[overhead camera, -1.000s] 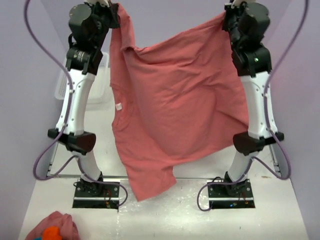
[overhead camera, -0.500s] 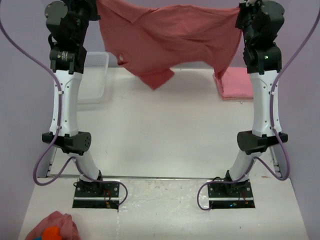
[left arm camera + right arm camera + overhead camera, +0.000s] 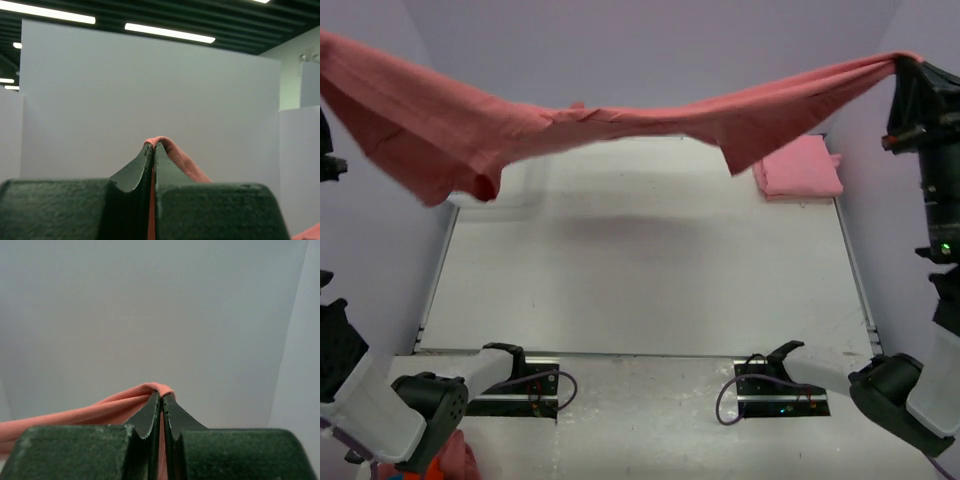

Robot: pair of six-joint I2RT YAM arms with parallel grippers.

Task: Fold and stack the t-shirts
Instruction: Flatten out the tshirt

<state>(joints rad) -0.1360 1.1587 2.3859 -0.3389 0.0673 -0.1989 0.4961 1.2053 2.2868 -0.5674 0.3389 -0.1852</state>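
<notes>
A dusty rose t-shirt [image 3: 620, 125] hangs stretched in the air across the whole width of the table, sagging a little in the middle, with one loose corner drooping at the left. My right gripper [image 3: 903, 68] is shut on its right end, high at the right edge. In the right wrist view the fabric [image 3: 100, 412] comes out over the tips of my shut right gripper [image 3: 162, 395]. My left gripper [image 3: 153, 145] is shut on the shirt's other end [image 3: 185, 165]; it lies outside the top view. A second, folded t-shirt [image 3: 798, 168] lies at the table's back right.
The white table [image 3: 640, 280] lies below the hanging shirt. A clear plastic bin [image 3: 525, 190] stands at the back left, partly hidden by the drooping fabric. A small pink cloth lump with orange [image 3: 455, 462] sits at the bottom left by the left arm's base.
Both arms have swung apart and outward, pulling the t-shirt from a bunched hanging drape into a long taut span. The folded t-shirt at the back right is still in view.
</notes>
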